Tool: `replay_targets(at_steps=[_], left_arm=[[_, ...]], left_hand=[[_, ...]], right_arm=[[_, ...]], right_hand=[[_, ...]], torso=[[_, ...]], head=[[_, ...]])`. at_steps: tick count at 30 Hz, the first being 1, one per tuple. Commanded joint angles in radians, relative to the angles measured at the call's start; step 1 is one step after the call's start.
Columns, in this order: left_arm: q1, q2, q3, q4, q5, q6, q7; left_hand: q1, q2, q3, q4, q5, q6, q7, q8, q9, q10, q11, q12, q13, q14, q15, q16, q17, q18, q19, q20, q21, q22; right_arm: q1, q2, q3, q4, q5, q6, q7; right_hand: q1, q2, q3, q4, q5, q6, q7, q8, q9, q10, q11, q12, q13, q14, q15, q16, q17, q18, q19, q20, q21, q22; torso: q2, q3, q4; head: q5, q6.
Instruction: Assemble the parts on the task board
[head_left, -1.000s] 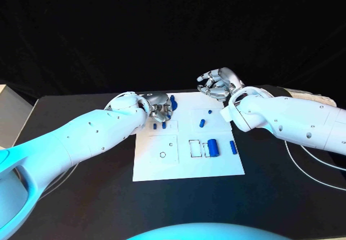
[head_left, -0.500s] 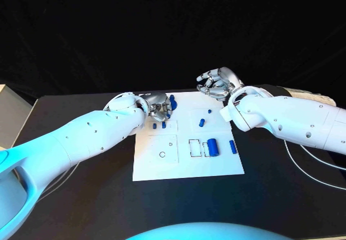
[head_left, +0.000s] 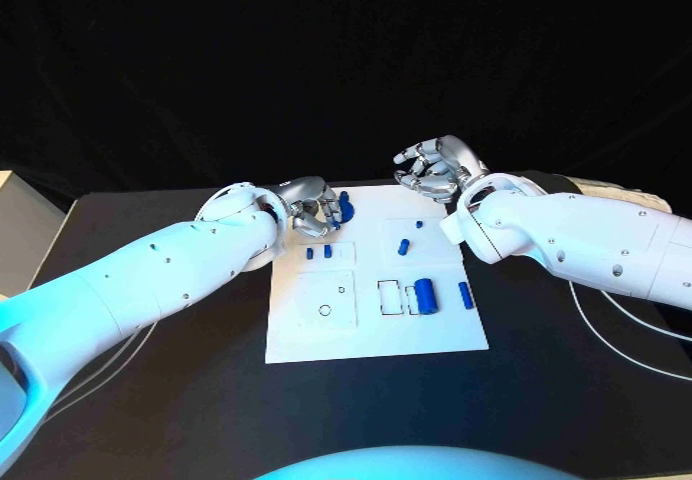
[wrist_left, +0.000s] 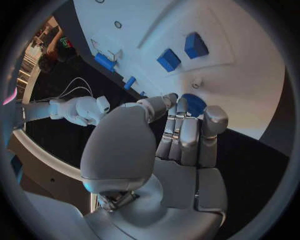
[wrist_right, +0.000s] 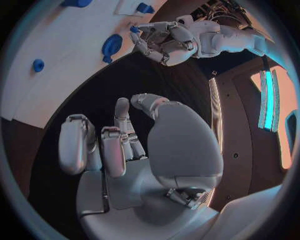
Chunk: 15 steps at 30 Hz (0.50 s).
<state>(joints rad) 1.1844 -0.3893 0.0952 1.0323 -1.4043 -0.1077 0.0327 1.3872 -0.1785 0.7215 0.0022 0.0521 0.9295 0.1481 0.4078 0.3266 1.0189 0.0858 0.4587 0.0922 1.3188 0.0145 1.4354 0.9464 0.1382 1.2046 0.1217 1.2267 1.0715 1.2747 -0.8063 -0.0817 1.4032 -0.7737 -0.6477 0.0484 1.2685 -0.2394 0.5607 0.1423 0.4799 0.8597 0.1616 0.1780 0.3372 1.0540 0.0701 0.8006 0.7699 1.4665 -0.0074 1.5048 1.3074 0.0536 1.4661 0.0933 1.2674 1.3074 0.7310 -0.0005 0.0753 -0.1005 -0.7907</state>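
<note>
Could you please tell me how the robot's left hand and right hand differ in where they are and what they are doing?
The silver left hand hangs over the far left corner of the white task board, fingers reaching down at a round blue part. The silver right hand is raised beyond the board's far edge, palm down, over bare black table. The left has its fingers closed on a small blue part; the right has loosely curled fingers and appears to hold nothing.
</note>
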Motion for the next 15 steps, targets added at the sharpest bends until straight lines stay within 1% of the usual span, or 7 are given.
replay_targets(at_steps=[1,3,5,7,11,13,15], left_arm=[[0.0,-0.014,0.009,0.022,0.05,-0.001,0.0],[0.0,-0.026,0.015,0.035,0.053,0.006,-0.006],[0.0,-0.036,0.019,0.043,0.054,0.014,-0.012],[0.0,-0.044,0.022,0.047,0.054,0.023,-0.019],[0.0,-0.051,0.024,0.044,0.034,0.039,-0.026],[-0.001,-0.052,0.025,0.041,0.019,0.044,-0.027],[-0.003,-0.051,0.025,0.039,-0.001,0.049,-0.028]], left_hand=[[-0.011,-0.002,-0.002,-0.005,-0.001,0.007,0.002,-0.005,0.002,0.007,0.003,-0.009,-0.002,0.006,0.004,0.003,-0.001,-0.014,0.001,0.003,0.003,-0.001],[-0.011,-0.002,-0.002,-0.005,-0.001,0.008,0.002,-0.005,0.002,0.008,0.003,-0.012,-0.002,0.005,0.005,0.003,-0.002,-0.014,0.001,0.003,0.003,-0.001],[-0.012,-0.002,-0.002,-0.005,-0.001,0.008,0.002,-0.006,0.003,0.008,0.004,-0.014,-0.002,0.004,0.005,0.002,-0.005,-0.013,-0.001,0.003,0.001,-0.004],[-0.012,-0.002,-0.003,-0.005,-0.001,0.009,0.002,-0.006,0.004,0.01,0.003,-0.016,-0.002,0.004,0.005,0.002,-0.004,-0.013,-0.001,0.004,0.002,-0.004],[-0.012,-0.001,-0.003,-0.006,-0.001,0.012,0.002,-0.006,0.005,0.013,0.003,-0.019,-0.002,0.003,0.005,0.002,-0.006,-0.013,-0.003,0.004,0.001,-0.005],[-0.012,-0.001,-0.003,-0.006,-0.001,0.012,0.002,-0.007,0.006,0.014,0.003,-0.021,-0.002,0.0,0.005,0.001,-0.013,-0.012,-0.006,0.004,-0.002,-0.008],[-0.011,-0.001,-0.003,-0.007,-0.001,0.012,0.002,-0.008,0.006,0.015,0.003,-0.023,-0.002,-0.001,0.005,0.0,-0.016,-0.011,-0.008,0.004,-0.003,-0.011]], right_arm=[[0.0,-0.002,0.0,0.001,-0.004,0.012,0.001],[0.0,-0.003,0.0,0.001,-0.004,0.012,0.001],[0.0,-0.004,0.0,0.001,-0.004,0.013,0.001],[0.0,-0.005,0.0,0.001,-0.005,0.013,0.001],[0.0,-0.006,0.0,0.001,-0.005,0.013,0.0],[0.0,-0.006,0.0,0.001,-0.005,0.014,0.0],[0.0,-0.006,0.0,0.001,-0.005,0.014,0.001]], right_hand=[[-0.011,-0.001,0.006,0.002,0.004,0.002,0.003,0.006,0.001,-0.004,0.0,-0.004,-0.001,0.073,-0.004,-0.004,0.138,0.015,0.02,-0.009,-0.005,0.005],[-0.011,-0.001,0.006,0.002,0.004,0.002,0.003,0.006,0.001,-0.004,0.0,-0.004,-0.001,0.073,-0.004,-0.004,0.138,0.015,0.02,-0.009,-0.005,0.005],[-0.011,-0.001,0.006,0.002,0.004,0.002,0.003,0.006,0.001,-0.004,0.0,-0.004,-0.001,0.073,-0.004,-0.004,0.138,0.015,0.02,-0.009,-0.005,0.005],[-0.011,-0.001,0.006,0.002,0.004,0.002,0.003,0.006,0.001,-0.004,0.0,-0.004,-0.001,0.073,-0.004,-0.004,0.138,0.015,0.02,-0.009,-0.005,0.005],[-0.013,-0.001,0.006,0.001,0.004,0.001,0.003,0.006,0.001,-0.002,0.0,-0.006,-0.004,0.073,-0.004,-0.004,0.138,0.015,0.02,-0.009,-0.005,0.005],[-0.013,-0.001,0.006,0.001,0.004,0.001,0.003,0.006,0.001,-0.002,0.0,-0.006,-0.004,0.073,-0.004,-0.004,0.138,0.015,0.02,-0.009,-0.005,0.005],[-0.013,-0.001,0.006,0.001,0.004,0.001,0.003,0.006,0.001,-0.002,0.0,-0.006,-0.004,0.073,-0.004,-0.004,0.138,0.015,0.02,-0.009,-0.005,0.005]], torso=[[-0.002,-0.0012,0.003],[-0.004,-0.0021,0.0043],[-0.004,-0.0023,0.0041],[-0.006,-0.0032,0.0061],[-0.005,-0.0036,0.006],[-0.006,-0.0048,0.007],[-0.004,-0.005,0.0056]], head=[[0.001,-0.001],[0.002,-0.001],[0.002,-0.001],[0.001,-0.002],[0.003,-0.003],[0.003,-0.004],[0.005,-0.004]])
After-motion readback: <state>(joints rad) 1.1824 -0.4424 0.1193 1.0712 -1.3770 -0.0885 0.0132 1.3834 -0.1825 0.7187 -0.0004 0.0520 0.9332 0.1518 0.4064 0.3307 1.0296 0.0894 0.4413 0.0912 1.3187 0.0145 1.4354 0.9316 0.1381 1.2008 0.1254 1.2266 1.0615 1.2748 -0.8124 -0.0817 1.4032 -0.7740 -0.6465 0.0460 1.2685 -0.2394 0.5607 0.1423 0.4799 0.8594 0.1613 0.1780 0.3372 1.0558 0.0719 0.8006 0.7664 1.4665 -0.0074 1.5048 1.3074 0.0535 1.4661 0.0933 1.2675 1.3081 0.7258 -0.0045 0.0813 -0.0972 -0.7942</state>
